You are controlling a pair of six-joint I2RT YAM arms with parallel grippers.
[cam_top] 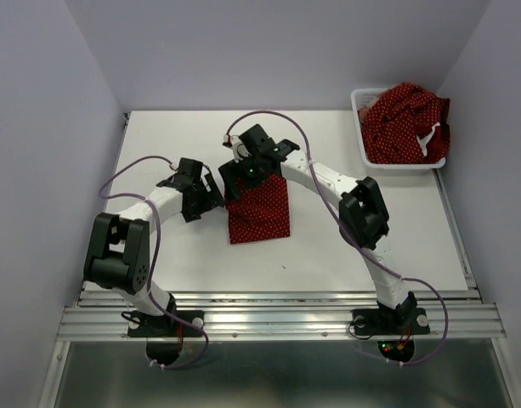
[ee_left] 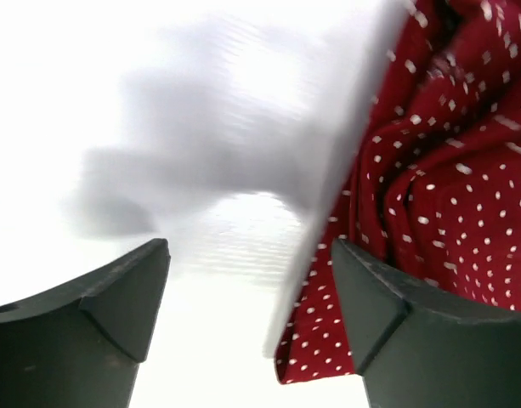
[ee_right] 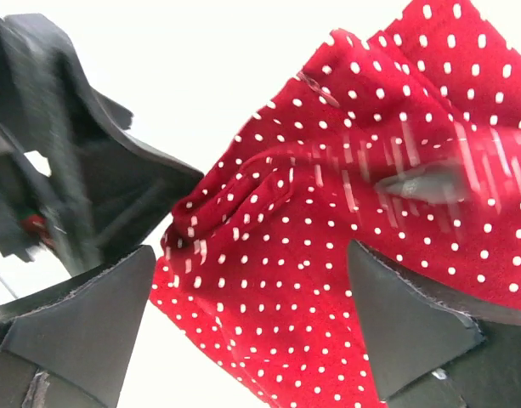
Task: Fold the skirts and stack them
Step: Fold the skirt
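– At mid-table, what's the count?
– 1 dotted skirt lying flat, dark red w/ tiny white dots, roughly rectangular; more red dotted cloth heaped in 1 white basket at far-right corner; no. of pcs there: can't tell.
– Grippers?
– 2; left gripper spread, nothing btwn its fingers, skirt just beside; right gripper spread too, creased cloth beneath.

One dotted red skirt lies mid-table; other skirts fill the basket.

Lab test cell: bare white walls, white table, aluminium mounting rail.
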